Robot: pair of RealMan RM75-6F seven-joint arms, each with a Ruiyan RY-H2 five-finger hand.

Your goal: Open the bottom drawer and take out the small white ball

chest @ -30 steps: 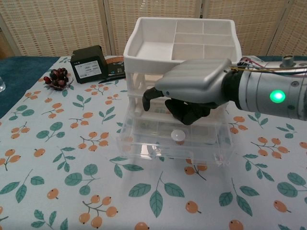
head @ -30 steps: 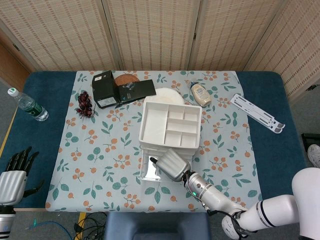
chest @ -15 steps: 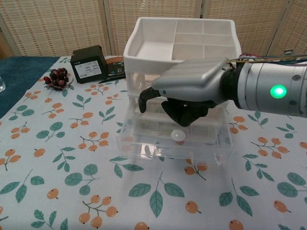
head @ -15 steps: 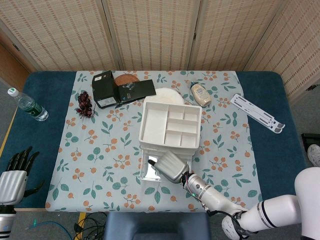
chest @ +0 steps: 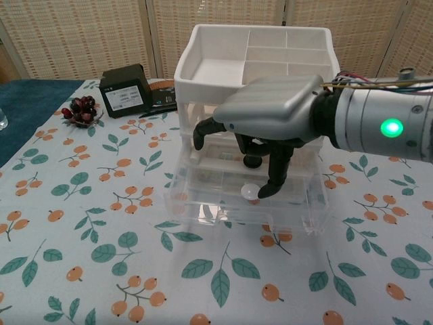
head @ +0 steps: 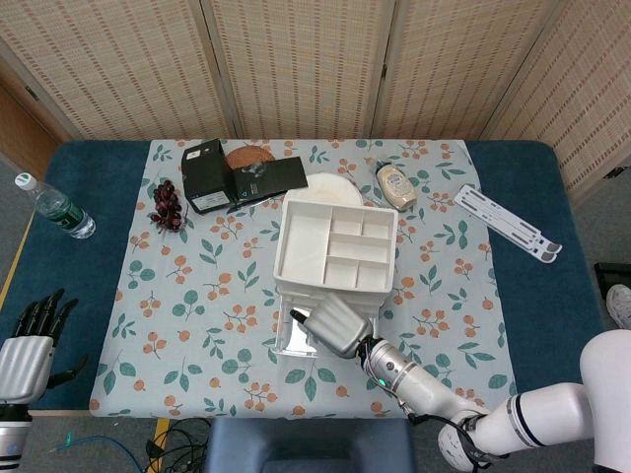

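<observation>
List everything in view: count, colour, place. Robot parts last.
Drawer unit: 1, white, table centre, divided tray on top.
Bottom drawer: 1, clear, pulled open toward the robot.
Small ball: 1, white, inside the open drawer.
Box: 1, black, far left of the cloth.
Grapes: 1 bunch, dark red, left of the box.
Coaster: 1, brown, behind the box.
Plate: 1, white, behind the drawer unit.
Sauce bottle: 1, cream, right of the plate.
Stand: 1, white, far right.
Water bottle: 1, clear, far left.
Tablecloth: 1, floral.
Left hand: open, at the table's left edge.
Right hand: over the open drawer, fingers reaching down beside the ball.
</observation>
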